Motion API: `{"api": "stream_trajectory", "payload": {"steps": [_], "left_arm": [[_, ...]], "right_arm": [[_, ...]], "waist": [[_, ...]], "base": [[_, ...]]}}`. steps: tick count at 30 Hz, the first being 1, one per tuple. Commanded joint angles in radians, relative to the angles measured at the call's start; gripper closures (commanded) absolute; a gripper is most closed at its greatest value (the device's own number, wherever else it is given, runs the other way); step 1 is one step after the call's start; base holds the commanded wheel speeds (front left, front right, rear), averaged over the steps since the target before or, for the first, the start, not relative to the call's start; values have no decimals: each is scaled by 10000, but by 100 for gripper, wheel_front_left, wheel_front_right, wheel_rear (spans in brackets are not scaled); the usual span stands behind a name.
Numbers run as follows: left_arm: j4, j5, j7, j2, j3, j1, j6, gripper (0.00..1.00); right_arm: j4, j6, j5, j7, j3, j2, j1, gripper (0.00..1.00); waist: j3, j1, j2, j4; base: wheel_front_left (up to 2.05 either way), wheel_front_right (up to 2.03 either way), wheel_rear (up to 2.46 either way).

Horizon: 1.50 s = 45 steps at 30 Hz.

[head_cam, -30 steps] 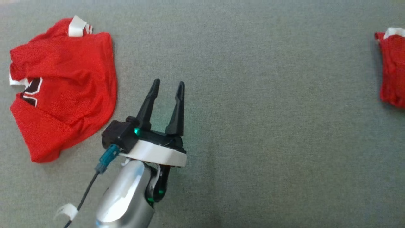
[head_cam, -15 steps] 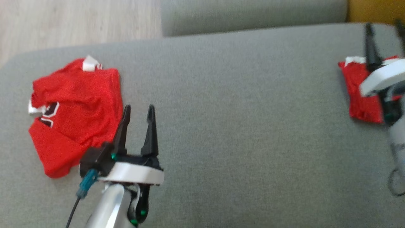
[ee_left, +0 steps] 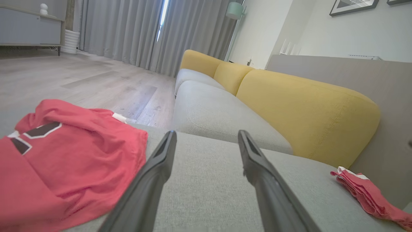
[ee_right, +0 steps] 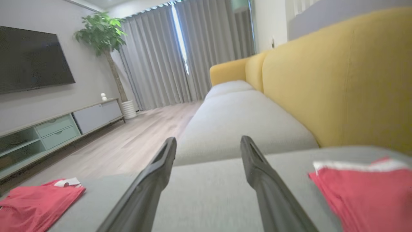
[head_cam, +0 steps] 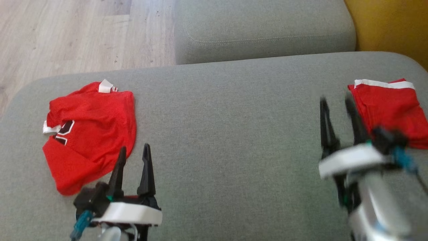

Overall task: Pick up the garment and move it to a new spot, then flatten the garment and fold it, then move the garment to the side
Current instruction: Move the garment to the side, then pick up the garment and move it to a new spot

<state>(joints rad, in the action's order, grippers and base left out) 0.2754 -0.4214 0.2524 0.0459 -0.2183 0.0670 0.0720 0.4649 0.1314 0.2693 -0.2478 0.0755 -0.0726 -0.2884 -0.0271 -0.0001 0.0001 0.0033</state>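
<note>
A crumpled red garment [head_cam: 90, 134] with a black-and-white number and white trim lies at the left of the grey seat cushion [head_cam: 227, 134]; it also shows in the left wrist view [ee_left: 70, 161] and the right wrist view [ee_right: 35, 199]. My left gripper [head_cam: 134, 148] is open and empty, its tips just beside the garment's near right hem; in its own view the gripper [ee_left: 206, 132] points over bare cushion. A second red garment [head_cam: 391, 110], folded with a white band, lies at the right. Just left of it, blurred, my right gripper [head_cam: 336, 100] is open and empty.
Another grey cushion [head_cam: 264, 30] lies beyond the seat. A yellow backrest [head_cam: 391, 26] rises at the right and wooden floor [head_cam: 67, 33] lies past the cushion's far left edge. A TV cabinet [ee_right: 58, 129] and a potted plant [ee_right: 99, 35] stand across the room.
The head camera has tilted up, bringing floor and the far cushion into view. My right gripper has drawn back off the folded garment to its left. My left gripper stays open beside the crumpled garment.
</note>
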Motion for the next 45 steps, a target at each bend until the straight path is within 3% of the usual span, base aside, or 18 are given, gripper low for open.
{"api": "stream_trajectory", "payload": {"steps": [1,7,12,34,45], "left_arm": [[-322,-38,94,43,385,204,70,0],[-345,-57,94,43,595,-218,232,0],[-510,-60,94,43,750,-380,287,0],[-631,-72,94,43,718,-414,314,0],[-558,100,94,43,854,-472,166,0]], "right_arm": [[-498,-7,84,-126,71,58,16,0],[-1561,-7,-96,-136,-23,213,1789,0],[-2004,-7,-94,-137,47,220,2391,0],[-2322,-7,-191,-139,-100,223,2496,0],[-2354,-7,-176,-139,452,223,2628,0]], "waist": [[-8,1,-1,10],[2,1,-1,-23],[12,1,-1,-60],[23,1,-1,3],[-93,1,-1,693]], "base": [[0,0,0],[0,0,0],[0,0,0],[0,0,0],[0,0,0]]}}
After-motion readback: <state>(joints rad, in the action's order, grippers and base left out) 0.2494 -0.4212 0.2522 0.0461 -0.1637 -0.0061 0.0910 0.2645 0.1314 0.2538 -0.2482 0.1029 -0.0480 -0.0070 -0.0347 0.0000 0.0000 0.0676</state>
